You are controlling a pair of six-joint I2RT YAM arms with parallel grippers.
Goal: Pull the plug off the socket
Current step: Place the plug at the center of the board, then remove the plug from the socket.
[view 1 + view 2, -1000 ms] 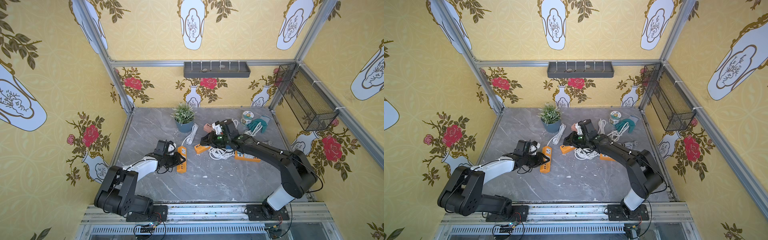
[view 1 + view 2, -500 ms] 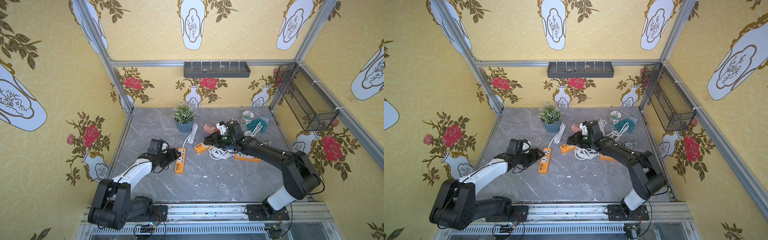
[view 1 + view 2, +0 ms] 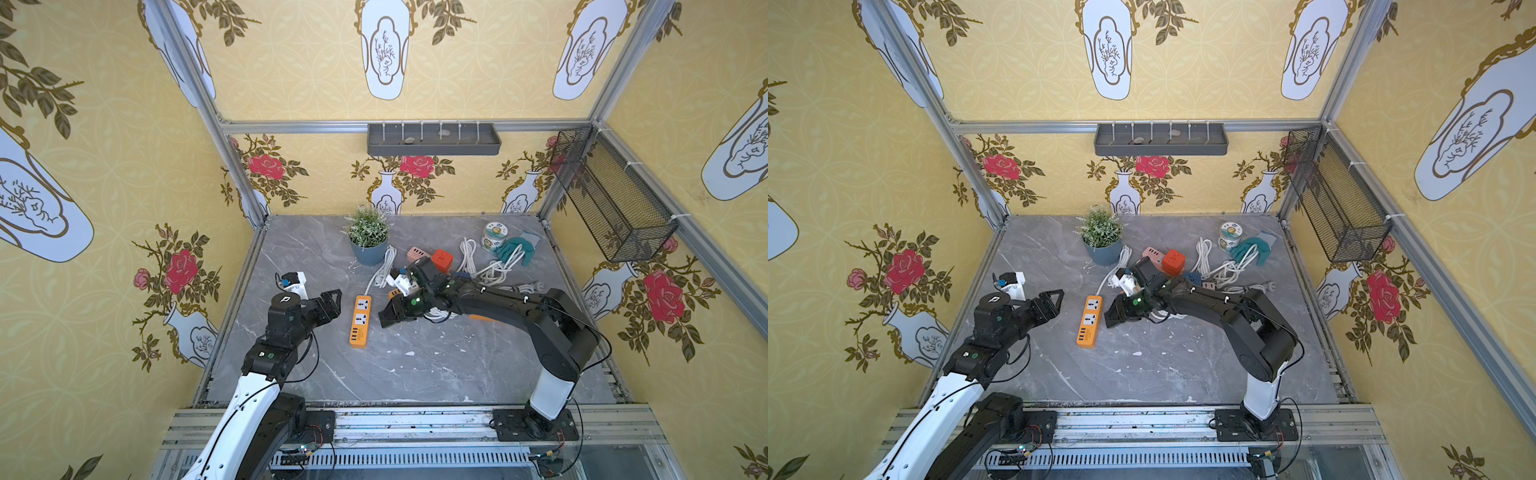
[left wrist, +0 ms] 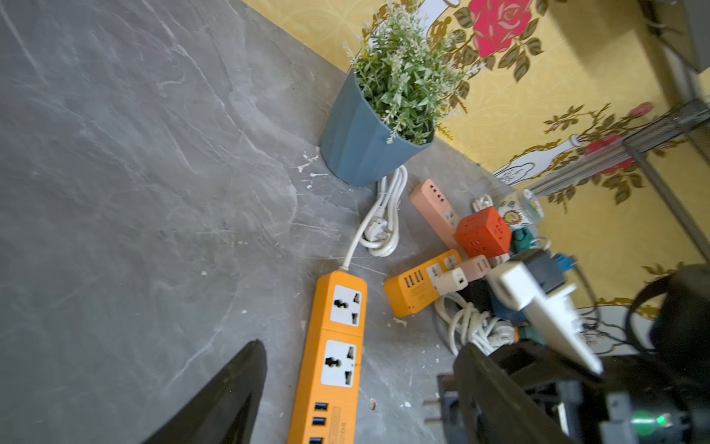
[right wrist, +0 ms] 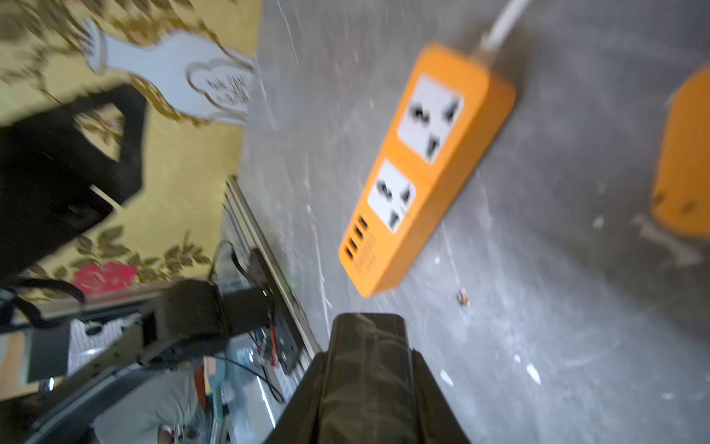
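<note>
Left tool (image 3: 335, 304) spread wide, empty, just beside orange power strip (image 3: 360, 321). Right tool (image 3: 385, 319) clamped on black plug (image 4: 445, 403), prongs bare, clear of the strip's sockets. Grey marble counter (image 3: 415, 365), white scuffs. Yellow floral walls (image 3: 291, 75), mesh basket (image 3: 615, 208) on the side wall.

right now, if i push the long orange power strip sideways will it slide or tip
The orange power strip lies flat and low on the table, so it would probably slide, not tip or roll. The white cord at its far end looks floppy and may drag, making it pivot.
</note>
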